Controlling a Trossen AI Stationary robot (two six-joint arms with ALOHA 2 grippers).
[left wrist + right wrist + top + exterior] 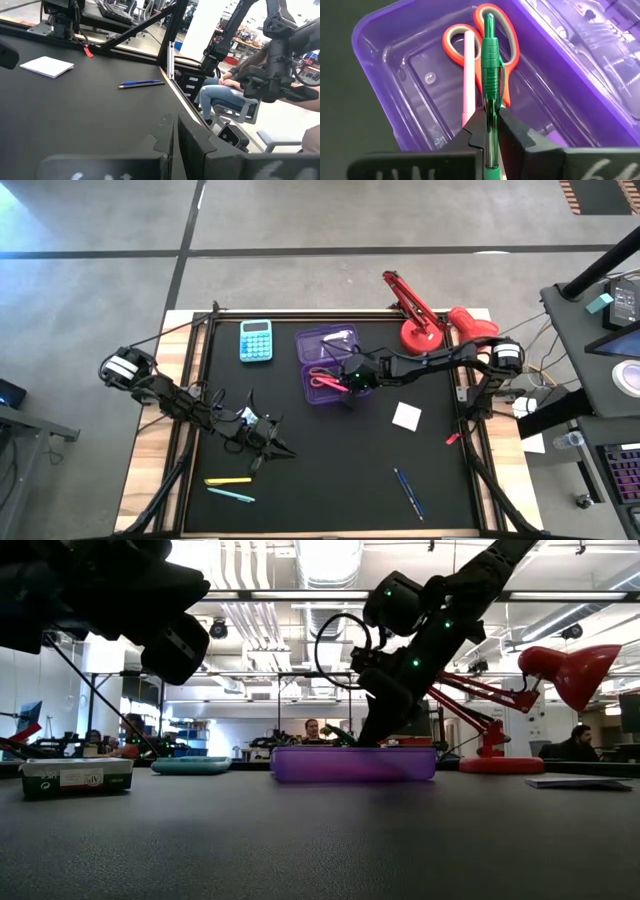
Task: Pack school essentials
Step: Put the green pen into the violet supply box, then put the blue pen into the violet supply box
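Purple box (385,75) already holds red-handled scissors (507,55) and a pink pen (468,75); right tool (490,135) pinches a green pen (490,65) above it. Left tool (175,145) idles pressed together; yellow pen (228,480), teal pen (232,495), blue pen (407,492) and white square (406,416) remain on the bench (330,470).

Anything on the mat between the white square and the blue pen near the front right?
Nothing: in the high view the black mat between the white square and the blue pen is bare.

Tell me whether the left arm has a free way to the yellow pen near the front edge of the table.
Probably yes. The left gripper, shut and empty, hovers just beyond the yellow pen, with only bare black mat between them. The teal pen lies close beside it, so the grasp needs care.
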